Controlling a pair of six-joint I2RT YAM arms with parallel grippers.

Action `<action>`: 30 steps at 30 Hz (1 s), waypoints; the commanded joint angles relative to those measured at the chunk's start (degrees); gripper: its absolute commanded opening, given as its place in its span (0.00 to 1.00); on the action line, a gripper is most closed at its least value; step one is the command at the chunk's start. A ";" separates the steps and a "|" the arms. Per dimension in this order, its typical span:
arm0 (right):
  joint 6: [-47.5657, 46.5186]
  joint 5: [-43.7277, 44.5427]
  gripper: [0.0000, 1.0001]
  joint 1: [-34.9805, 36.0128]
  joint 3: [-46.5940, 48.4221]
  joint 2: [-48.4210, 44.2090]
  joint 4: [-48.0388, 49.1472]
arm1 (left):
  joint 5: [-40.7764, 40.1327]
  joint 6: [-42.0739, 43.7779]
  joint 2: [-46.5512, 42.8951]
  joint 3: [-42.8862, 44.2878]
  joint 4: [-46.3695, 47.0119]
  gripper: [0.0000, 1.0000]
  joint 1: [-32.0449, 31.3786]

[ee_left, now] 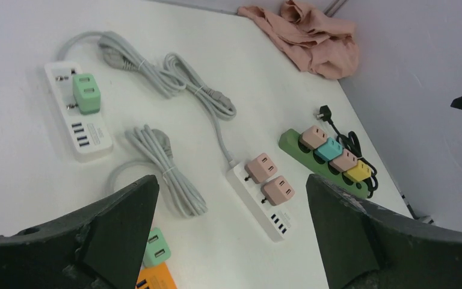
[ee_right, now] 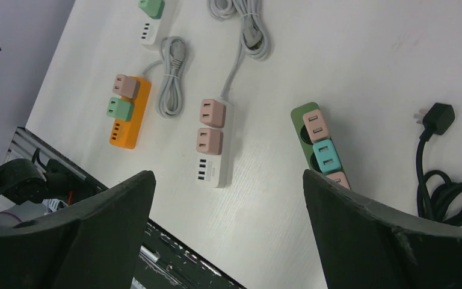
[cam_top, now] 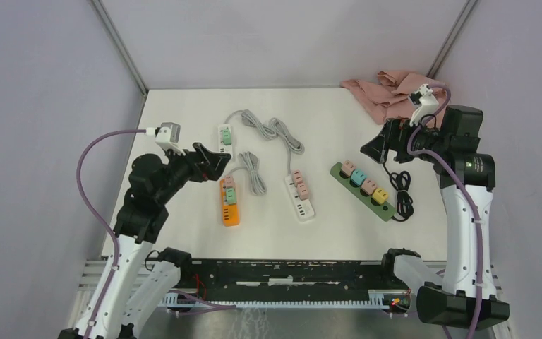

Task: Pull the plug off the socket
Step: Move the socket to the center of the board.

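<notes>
Four power strips lie on the white table. An orange strip carries a pink plug and a green plug. A white strip at the back left carries one green plug. A middle white strip carries two pink plugs. A green strip carries several coloured plugs. My left gripper hovers open and empty above the orange strip's far end; in its wrist view the jaws stand wide apart. My right gripper hovers open and empty above the green strip's far end, also wide open in its wrist view.
A crumpled pink cloth lies at the back right corner. The green strip's coiled black cord lies to its right. Grey cords loop between the white strips. The black rail runs along the near edge.
</notes>
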 commanded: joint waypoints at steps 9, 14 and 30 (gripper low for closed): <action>-3.41 3.18 1.00 1.79 -9.47 -3.80 6.22 | 14.71 -21.31 -9.23 -18.77 13.22 0.99 9.09; -15.61 -6.67 1.00 2.68 -12.64 -4.39 3.89 | 18.11 -29.13 -11.57 -25.95 16.99 0.99 10.22; -35.53 -22.90 1.00 4.91 -21.43 -0.28 3.84 | 8.57 -24.04 -16.97 -23.02 6.37 0.92 1.28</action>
